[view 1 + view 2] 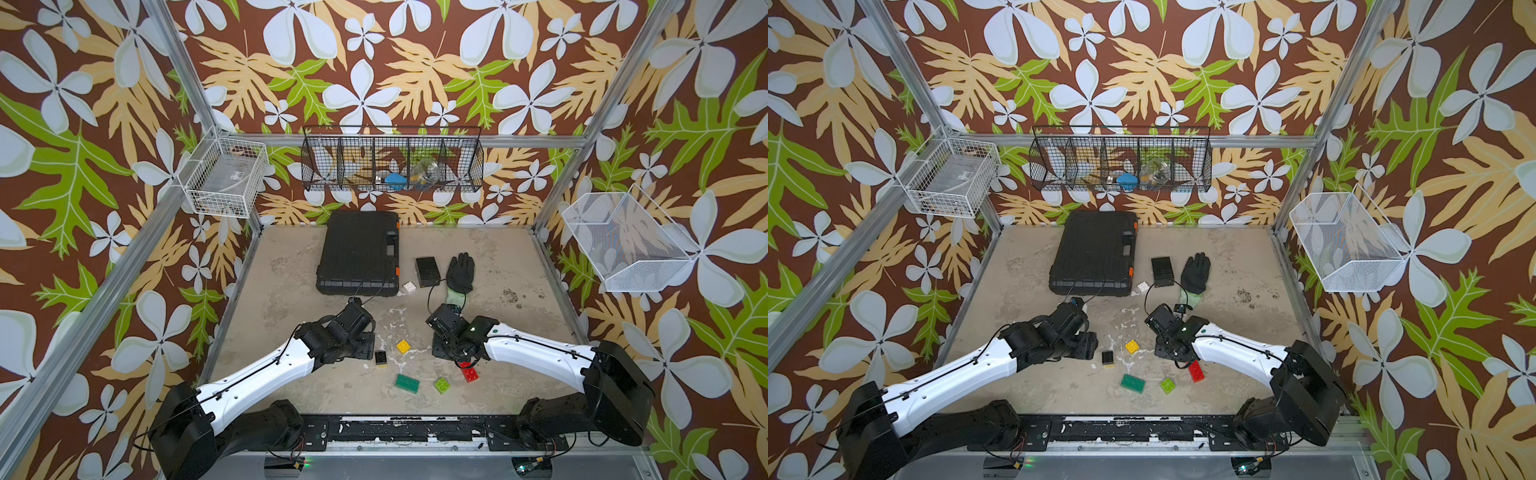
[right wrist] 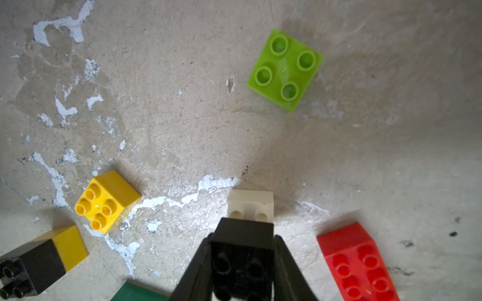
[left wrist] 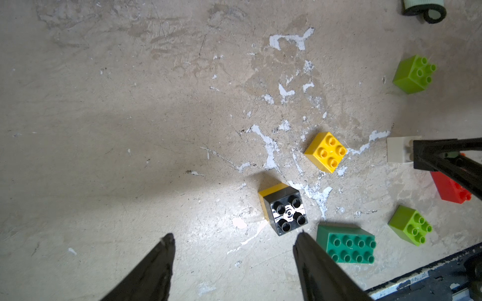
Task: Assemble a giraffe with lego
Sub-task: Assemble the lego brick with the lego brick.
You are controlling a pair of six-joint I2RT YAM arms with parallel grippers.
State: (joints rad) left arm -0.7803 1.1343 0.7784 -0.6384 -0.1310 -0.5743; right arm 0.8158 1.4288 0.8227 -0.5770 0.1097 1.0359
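Observation:
My right gripper (image 2: 242, 237) is shut on a black brick (image 2: 242, 263), studs toward the camera. It is over a white brick (image 2: 250, 204) on the table and covers part of it; I cannot tell whether they touch. My left gripper (image 3: 236, 234) hangs open and empty, just short of a black-on-yellow stack (image 3: 283, 208) (image 1: 380, 358). Loose lego lies around: a yellow brick (image 1: 403, 346), a dark green long brick (image 1: 407, 382), a lime brick (image 1: 441, 385), a second lime brick (image 2: 284, 69) and a red brick (image 1: 469, 372). No joined giraffe shows.
Another white brick (image 1: 409, 286) lies beside a big black case (image 1: 357, 253) at the back. A small black box (image 1: 428, 271) and a black glove (image 1: 460, 274) lie to its right. Wire baskets hang on the walls.

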